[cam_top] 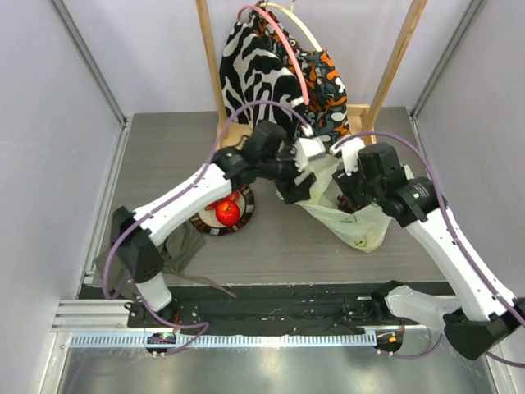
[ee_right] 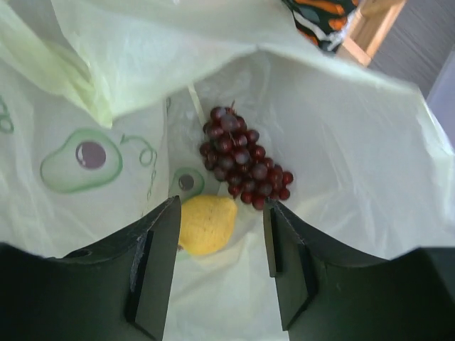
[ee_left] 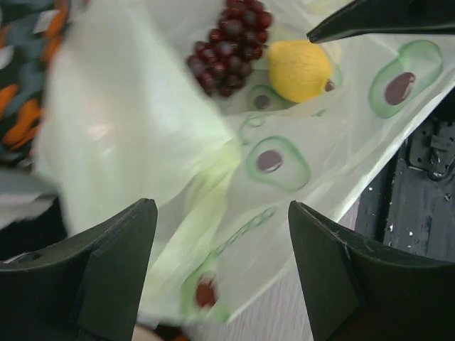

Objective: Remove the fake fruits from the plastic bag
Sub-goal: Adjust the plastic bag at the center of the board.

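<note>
The pale-green plastic bag (cam_top: 354,223) with avocado prints lies at centre right with its mouth open. Inside it the right wrist view shows a dark purple grape bunch (ee_right: 244,160) and a yellow lemon-like fruit (ee_right: 207,224). Both also show in the left wrist view, the grapes (ee_left: 229,48) and the lemon (ee_left: 298,69). My right gripper (ee_right: 222,206) is open in the bag's mouth, just above the lemon. My left gripper (ee_left: 220,209) is open over the bag's near wall (ee_left: 277,163), holding nothing. A red apple (cam_top: 228,212) sits on the dark-rimmed plate (cam_top: 246,222).
Black-white-orange garments (cam_top: 279,66) hang on a wooden frame (cam_top: 209,74) at the back, close behind both grippers. An olive-grey cloth (cam_top: 184,250) lies by the left arm. The right gripper's finger (ee_left: 377,18) shows at the top of the left wrist view.
</note>
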`<action>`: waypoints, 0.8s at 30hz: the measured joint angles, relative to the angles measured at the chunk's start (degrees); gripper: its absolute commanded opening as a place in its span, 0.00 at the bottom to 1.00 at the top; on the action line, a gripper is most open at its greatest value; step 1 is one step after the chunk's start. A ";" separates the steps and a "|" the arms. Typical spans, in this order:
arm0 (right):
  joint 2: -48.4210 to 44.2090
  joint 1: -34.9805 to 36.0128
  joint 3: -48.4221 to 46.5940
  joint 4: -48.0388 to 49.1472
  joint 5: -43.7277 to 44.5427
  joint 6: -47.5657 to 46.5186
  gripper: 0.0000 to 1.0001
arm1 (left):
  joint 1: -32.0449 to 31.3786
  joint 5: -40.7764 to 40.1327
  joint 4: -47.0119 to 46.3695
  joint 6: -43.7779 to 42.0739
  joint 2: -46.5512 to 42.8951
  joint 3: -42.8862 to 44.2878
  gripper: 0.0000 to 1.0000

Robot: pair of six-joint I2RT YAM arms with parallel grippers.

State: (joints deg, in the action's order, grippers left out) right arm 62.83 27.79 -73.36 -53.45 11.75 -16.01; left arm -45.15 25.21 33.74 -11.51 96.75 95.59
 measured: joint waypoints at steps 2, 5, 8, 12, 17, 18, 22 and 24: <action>-2.49 -0.02 0.02 -2.36 0.35 0.87 0.57 | -3.41 -0.63 -0.46 -1.31 2.84 0.98 0.79; -5.29 -0.04 0.11 -5.86 0.59 1.79 0.57 | -7.58 -3.02 -1.31 -2.29 6.29 1.03 0.80; -6.91 -0.28 0.74 -9.27 0.35 2.67 0.57 | -11.30 -10.21 -4.26 -2.60 8.55 -0.20 0.81; -9.33 -1.31 3.34 -11.87 -0.33 3.37 0.57 | -14.91 -25.62 -9.88 -2.67 9.57 -3.82 0.82; -9.55 -2.58 5.09 -12.20 -0.96 4.00 0.57 | -16.06 -39.91 -15.93 -2.93 10.03 -4.90 0.84; -9.60 -2.67 5.35 -12.17 -1.09 4.02 0.58 | -15.74 -42.18 -16.90 -2.95 10.14 -4.90 0.82; -9.86 -2.75 7.10 -11.96 -1.25 4.00 0.57 | -13.88 -47.50 -18.56 -1.73 11.08 -4.61 0.50; -10.16 -2.78 8.90 -12.15 -1.22 3.96 0.57 | -12.28 -47.43 -17.88 -0.22 12.46 -3.58 0.14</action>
State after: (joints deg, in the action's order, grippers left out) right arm 52.66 25.02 -64.47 -65.60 10.52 -12.05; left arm -57.43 -22.22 15.86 -11.73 109.21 92.01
